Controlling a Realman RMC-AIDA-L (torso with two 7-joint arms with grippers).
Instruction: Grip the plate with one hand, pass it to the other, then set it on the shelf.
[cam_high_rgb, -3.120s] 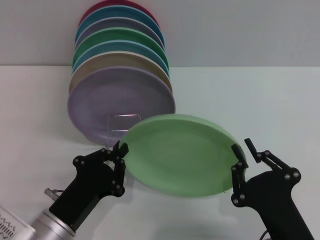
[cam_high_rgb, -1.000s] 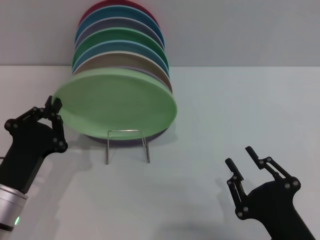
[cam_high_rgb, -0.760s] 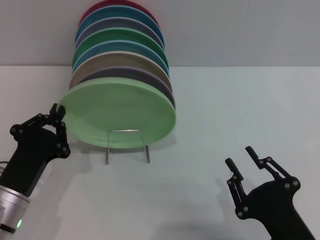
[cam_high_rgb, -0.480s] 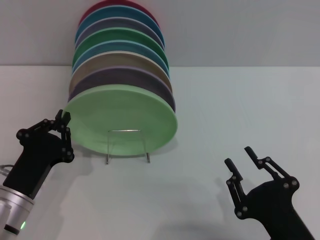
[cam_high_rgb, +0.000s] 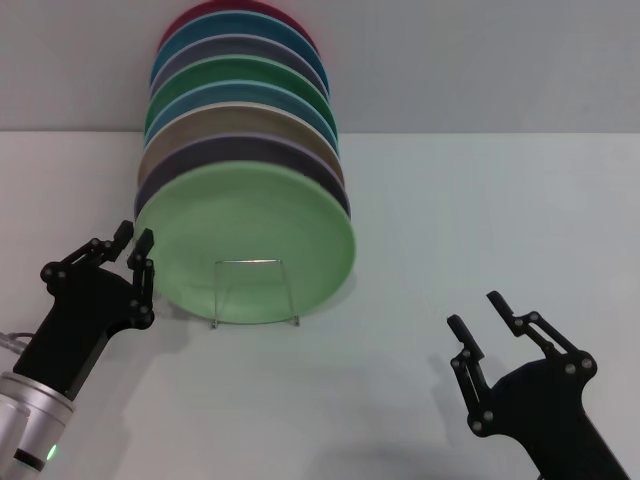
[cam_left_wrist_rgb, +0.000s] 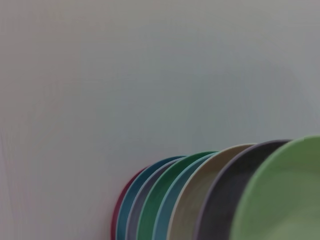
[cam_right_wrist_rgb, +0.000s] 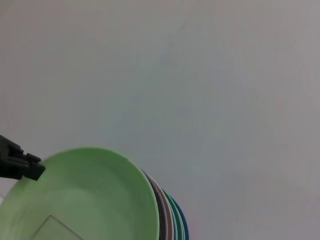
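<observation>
Row of coloured plates (cam_high_rgb: 240, 100) upper left of head view, standing on edge. Pale green plate (cam_high_rgb: 250, 245) frontmost, upright in the shelf (cam_high_rgb: 255, 292), centre-left. Right gripper (cam_high_rgb: 480, 325) lower right, fingers spread, empty, well apart. Left gripper (cam_high_rgb: 135, 245) lower left, fingers parted, just beside plate rim, released.

You see the plate (cam_right_wrist_rgb: 85, 200) upright w/ other plates' rims (cam_right_wrist_rgb: 170, 220) stacked behind it; left gripper tip (cam_right_wrist_rgb: 20, 162) at its edge.
</observation>
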